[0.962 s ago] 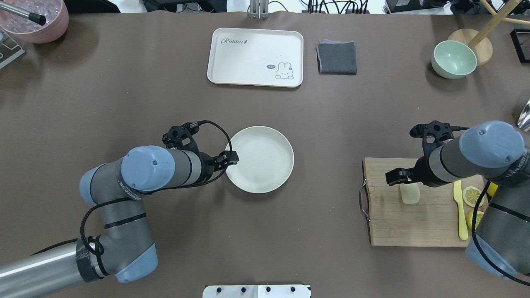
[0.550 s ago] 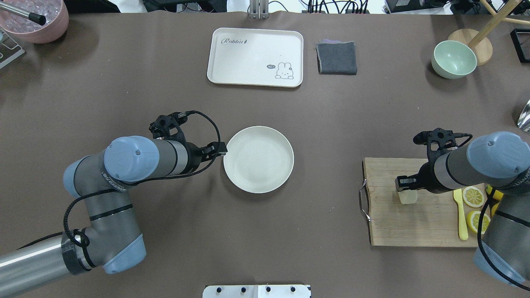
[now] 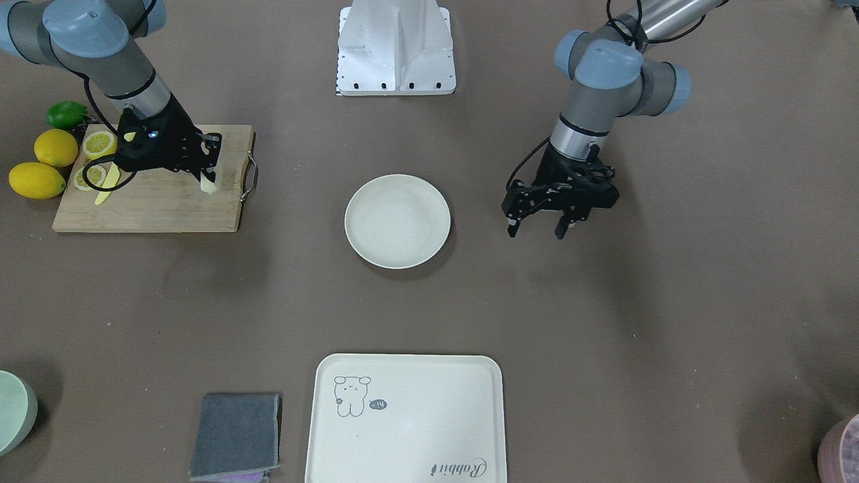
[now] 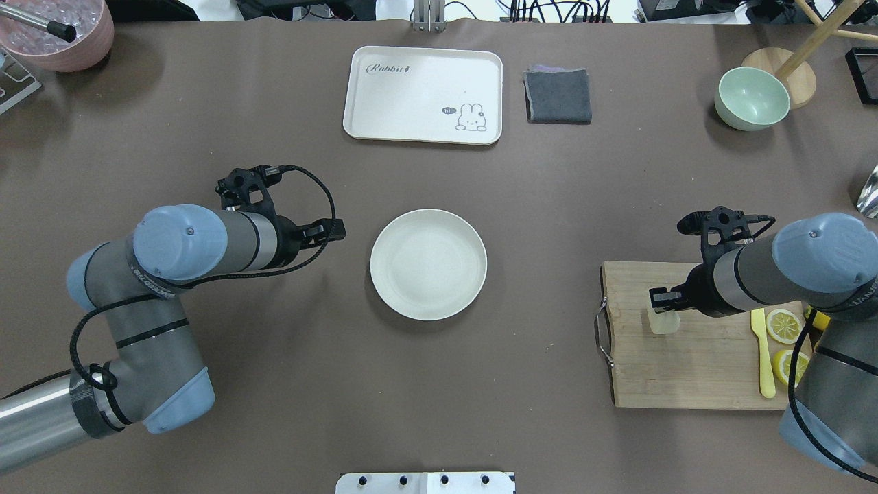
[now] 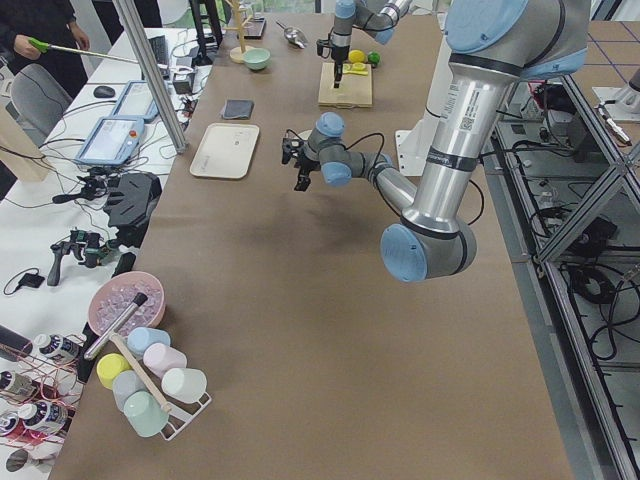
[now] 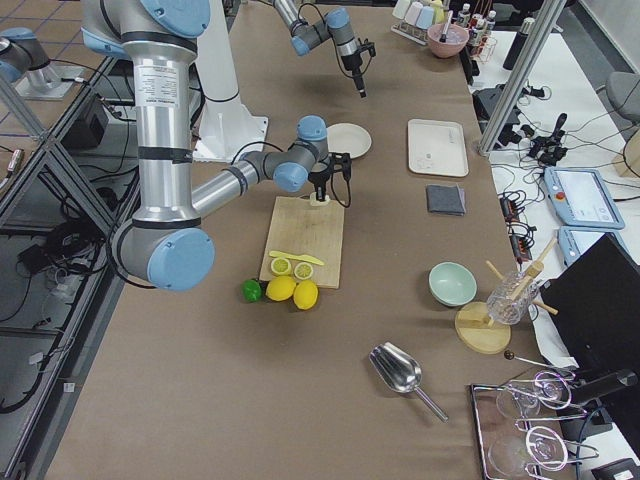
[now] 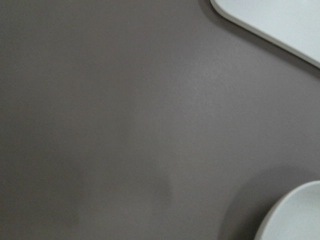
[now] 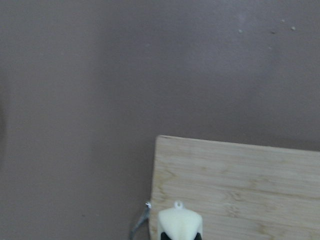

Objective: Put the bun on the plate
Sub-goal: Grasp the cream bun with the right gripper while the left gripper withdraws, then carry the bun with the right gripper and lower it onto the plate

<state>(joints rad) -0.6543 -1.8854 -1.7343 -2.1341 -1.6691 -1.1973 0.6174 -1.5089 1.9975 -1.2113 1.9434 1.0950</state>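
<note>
The bun (image 4: pixel 662 322) is a pale cream lump standing near the left end of the wooden cutting board (image 4: pixel 693 374). My right gripper (image 4: pixel 663 302) is down over it and shut on its top; in the right wrist view the bun (image 8: pixel 180 223) sits between the finger tips. The front view shows the bun (image 3: pixel 209 182) under the right gripper (image 3: pixel 209 159). The round off-white plate (image 4: pixel 429 264) lies bare at the table's middle, also the plate (image 3: pixel 397 221). My left gripper (image 3: pixel 537 229) hangs open to the plate's left with nothing in it, and its camera catches only the plate's edge (image 7: pixel 297 217) and the tray's corner.
Lemon slices (image 4: pixel 782 325) and a yellow knife (image 4: pixel 761 353) lie on the board's right end, whole lemons (image 3: pixel 44 162) beside it. A cream tray (image 4: pixel 423 95), a grey cloth (image 4: pixel 558 96) and a green bowl (image 4: pixel 751 98) stand at the far side.
My left arm has drawn back leftward, away from the plate's rim. My right gripper has shut on the bun, which has shifted a little to the left on the board.
</note>
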